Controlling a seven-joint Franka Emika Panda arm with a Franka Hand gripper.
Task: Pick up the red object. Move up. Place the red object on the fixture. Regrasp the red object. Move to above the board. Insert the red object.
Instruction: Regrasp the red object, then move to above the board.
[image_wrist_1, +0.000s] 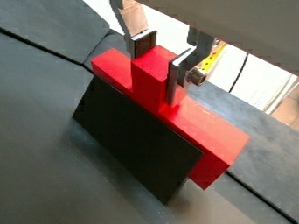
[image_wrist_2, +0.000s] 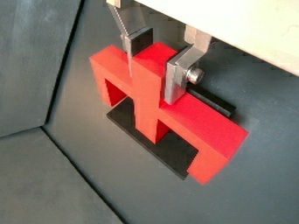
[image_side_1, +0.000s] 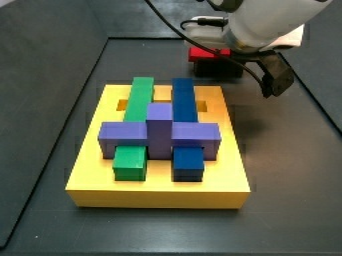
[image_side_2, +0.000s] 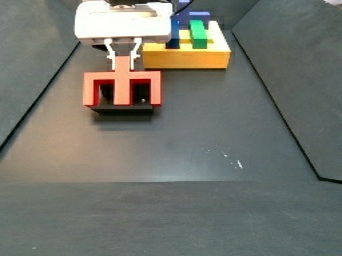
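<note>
The red object (image_wrist_1: 201, 131) is an arch-shaped block that stands with its legs down on the black fixture (image_wrist_1: 126, 140), its crossbar level and its stub up. It shows the same way in the other wrist view (image_wrist_2: 212, 131) over the fixture (image_wrist_2: 176, 157). My gripper (image_wrist_1: 158, 74) (image_wrist_2: 149, 79) comes down at a slant on the stub, one silver finger pressed on each side of it. In a side view the gripper (image_side_2: 128, 68) sits over the red object (image_side_2: 99, 90) and the fixture (image_side_2: 123, 110), next to the board (image_side_2: 201, 60).
The yellow board (image_side_1: 160, 190) carries a green block (image_side_1: 140, 95), a blue block (image_side_1: 183, 95) and a purple cross block (image_side_1: 154, 135). The robot's hand hides most of the red object (image_side_1: 201, 54) behind the board. The dark floor has raised rims on both sides.
</note>
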